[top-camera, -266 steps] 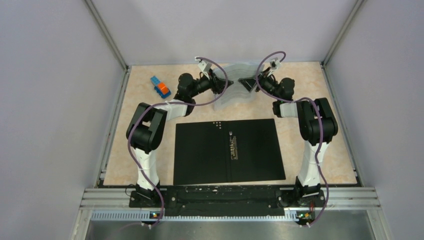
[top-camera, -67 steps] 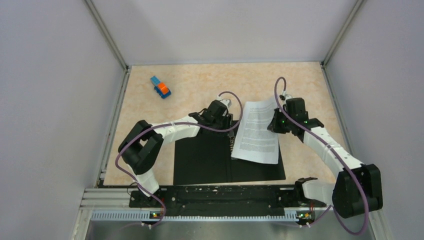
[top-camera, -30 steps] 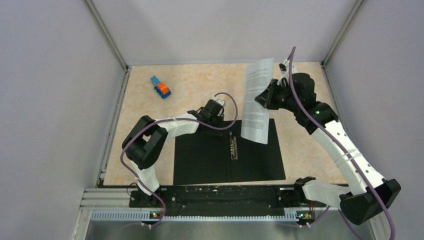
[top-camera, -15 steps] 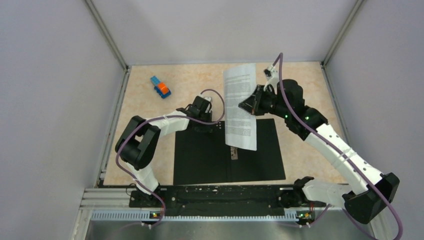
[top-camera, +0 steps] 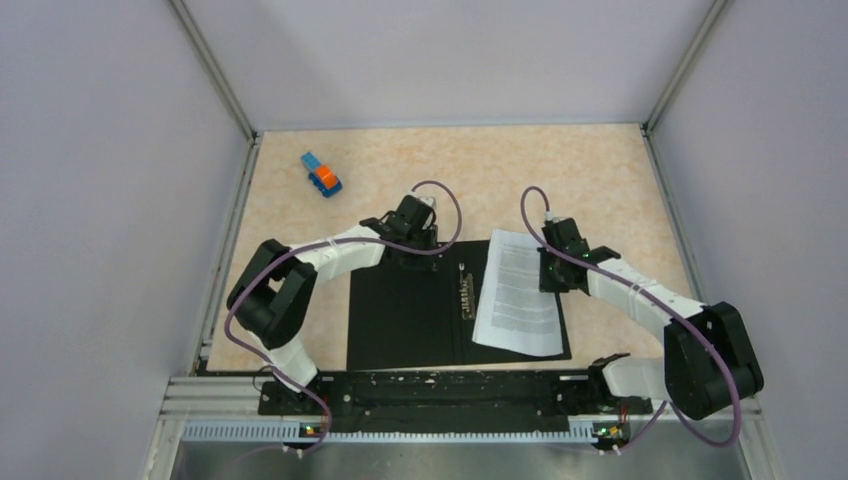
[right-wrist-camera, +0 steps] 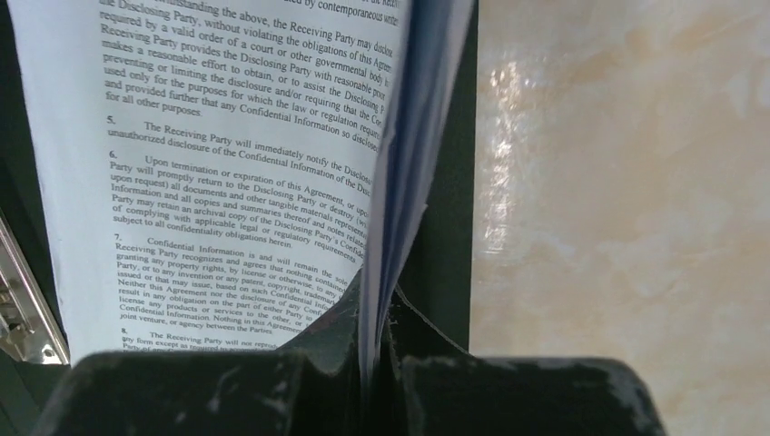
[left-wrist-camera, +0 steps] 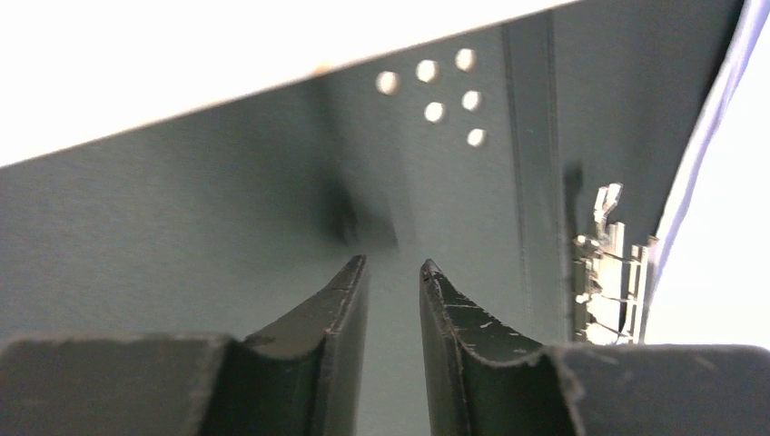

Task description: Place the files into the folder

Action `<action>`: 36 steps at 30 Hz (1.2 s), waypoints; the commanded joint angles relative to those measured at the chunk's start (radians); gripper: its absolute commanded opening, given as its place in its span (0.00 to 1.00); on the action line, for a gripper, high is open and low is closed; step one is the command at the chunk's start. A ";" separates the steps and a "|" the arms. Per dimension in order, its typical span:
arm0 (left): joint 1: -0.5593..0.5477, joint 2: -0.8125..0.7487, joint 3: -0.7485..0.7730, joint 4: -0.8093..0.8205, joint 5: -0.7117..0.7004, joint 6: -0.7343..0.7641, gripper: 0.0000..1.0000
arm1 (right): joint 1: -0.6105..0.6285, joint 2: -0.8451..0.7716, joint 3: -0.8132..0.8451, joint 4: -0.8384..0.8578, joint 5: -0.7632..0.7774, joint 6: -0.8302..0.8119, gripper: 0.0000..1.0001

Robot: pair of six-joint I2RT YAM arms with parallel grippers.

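Note:
The folder (top-camera: 410, 320) lies open on the table, black inside up, with its metal spine clip (top-camera: 466, 290) in the middle. The files (top-camera: 518, 295), white sheets of black text, rest slanted over the folder's right half. My right gripper (top-camera: 552, 272) is shut on their right edge. In the right wrist view the sheets (right-wrist-camera: 209, 163) run up from between the jaws of the gripper (right-wrist-camera: 374, 300), over the black folder (right-wrist-camera: 449, 227). My left gripper (top-camera: 413, 243) hovers at the folder's far left edge. Its jaws (left-wrist-camera: 392, 265) stand a little apart over the folder (left-wrist-camera: 227, 200) with nothing between them.
A small blue-and-orange toy block (top-camera: 321, 174) lies at the back left of the table. Grey walls close in the table on three sides. The spine clip (left-wrist-camera: 604, 272) shows to the right of my left fingers.
The right arm has swung the files down from a raised, upright hold onto the folder's right half. The left gripper shifted slightly right at the far edge, its jaws a little wider.

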 commanded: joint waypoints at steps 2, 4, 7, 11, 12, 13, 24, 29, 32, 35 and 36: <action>-0.109 -0.013 0.070 0.043 -0.052 -0.102 0.35 | 0.067 0.009 0.093 0.020 0.192 -0.067 0.00; -0.144 0.003 0.080 0.065 -0.062 -0.121 0.35 | 0.092 0.026 0.105 0.021 0.204 -0.072 0.00; -0.194 0.023 0.095 0.099 -0.097 -0.131 0.39 | 0.110 0.045 0.111 0.029 0.207 -0.065 0.00; -0.254 0.059 0.117 0.124 -0.127 -0.143 0.42 | 0.110 0.035 0.103 0.046 0.197 -0.041 0.00; -0.265 0.072 0.129 0.121 -0.138 -0.143 0.42 | 0.111 0.027 0.102 0.049 0.198 -0.032 0.00; -0.274 0.085 0.139 0.113 -0.153 -0.142 0.42 | 0.110 0.018 0.100 0.050 0.202 -0.022 0.00; -0.319 0.167 0.182 0.054 -0.259 -0.146 0.29 | 0.110 -0.058 0.083 0.069 0.165 0.018 0.00; -0.317 0.166 0.171 0.010 -0.328 -0.123 0.22 | 0.110 -0.071 0.085 0.070 0.129 0.021 0.00; -0.312 0.137 0.139 0.007 -0.345 -0.102 0.18 | 0.110 -0.073 0.086 0.087 0.082 0.021 0.00; -0.291 0.110 0.108 -0.001 -0.335 -0.095 0.16 | 0.110 -0.062 0.097 0.102 0.033 0.018 0.00; -0.284 0.098 0.091 0.004 -0.325 -0.098 0.16 | 0.110 -0.057 0.100 0.108 0.022 0.017 0.00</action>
